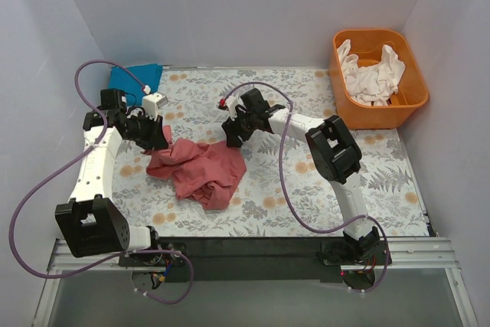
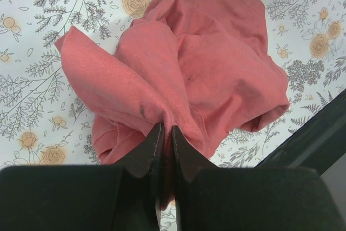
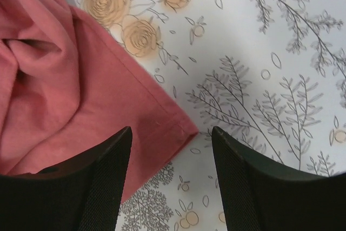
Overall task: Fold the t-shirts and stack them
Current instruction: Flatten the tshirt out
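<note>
A crumpled red t-shirt (image 1: 200,168) lies in a heap on the floral cloth at the table's middle left. My left gripper (image 1: 158,138) is shut on a fold at the shirt's left edge; the left wrist view shows the cloth (image 2: 184,68) pinched between its black fingers (image 2: 146,152). My right gripper (image 1: 232,134) is open just above the shirt's upper right corner. In the right wrist view a hemmed corner of the shirt (image 3: 162,120) lies between its spread fingers (image 3: 111,171). White t-shirts (image 1: 373,76) fill the orange basket.
The orange basket (image 1: 413,101) stands at the back right. A blue folded cloth (image 1: 132,76) lies at the back left corner. White walls close in the sides and back. A black rail (image 1: 253,246) runs along the table's near edge.
</note>
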`<state>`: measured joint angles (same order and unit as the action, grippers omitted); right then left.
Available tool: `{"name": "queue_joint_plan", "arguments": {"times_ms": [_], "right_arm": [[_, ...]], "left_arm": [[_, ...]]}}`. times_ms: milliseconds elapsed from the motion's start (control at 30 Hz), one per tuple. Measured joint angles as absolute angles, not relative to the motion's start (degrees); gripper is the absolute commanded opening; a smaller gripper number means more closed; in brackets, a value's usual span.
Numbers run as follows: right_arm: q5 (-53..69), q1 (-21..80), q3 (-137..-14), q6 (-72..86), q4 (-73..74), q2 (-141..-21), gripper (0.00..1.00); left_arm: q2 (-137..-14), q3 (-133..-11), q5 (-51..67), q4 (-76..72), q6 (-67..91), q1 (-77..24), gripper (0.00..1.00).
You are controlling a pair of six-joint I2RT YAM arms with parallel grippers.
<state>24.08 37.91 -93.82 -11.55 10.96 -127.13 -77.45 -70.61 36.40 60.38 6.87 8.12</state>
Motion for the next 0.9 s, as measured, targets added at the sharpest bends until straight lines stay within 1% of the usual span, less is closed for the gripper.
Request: {"name": "queue_joint_plan", "arguments": {"times_ms": [100,133,200,233,267,300,333,500,633,767,833,900], "right_arm": [[22.98,39.09,-92.97,-13.72,10.02,-127.35,0.66],[22.33,39.42,-92.82,-14.24,9.50,-127.35,0.61],[20.47,39.92,-92.40,-15.40,8.62,-127.35,0.53],[19.18,40.23,-92.07,-16.21,7.94,-127.31,0.41],[18.31,40.36,-91.90,-16.73,7.64,-127.24,0.32],[16.97,40.58,-91.35,-17.50,6.85,-127.09,0.21],[16.60,40.64,-90.61,-17.78,6.22,-126.72,0.02],[13.91,40.75,-83.72,-19.97,6.26,-121.36,0.01],[13.13,36.47,-76.86,-20.99,11.86,-113.93,0.01],[12.67,25.87,-72.14,-23.33,18.50,-103.57,0.01],[11.27,19.68,-68.38,-26.35,20.93,-96.12,0.01],[9.87,15.73,-63.70,-29.61,22.85,-89.30,0.01]], "left_arm": [[-76.44,-69.73,35.94,60.34,6.87,8.14,0.00],[-76.25,-69.60,35.81,60.36,6.87,8.14,0.00],[-76.12,-69.54,35.59,60.31,6.90,8.14,0.00],[-76.12,-69.45,35.44,60.14,6.87,8.14,0.00],[-76.12,-69.34,35.29,59.99,6.92,8.14,0.00],[-76.12,-69.23,35.05,59.83,7.05,8.14,0.00],[-76.12,-69.10,34.87,59.57,7.18,8.14,0.00],[-76.79,-69.06,35.11,57.47,8.32,8.14,0.00],[-79.92,-70.06,36.80,55.07,9.96,8.14,0.00],[-85.52,-74.08,38.68,54.87,7.64,8.14,0.00],[-87.39,-74.04,39.03,55.35,3.51,8.14,0.01],[-87.57,-70.83,37.78,54.52,0.05,8.14,0.08]]}}
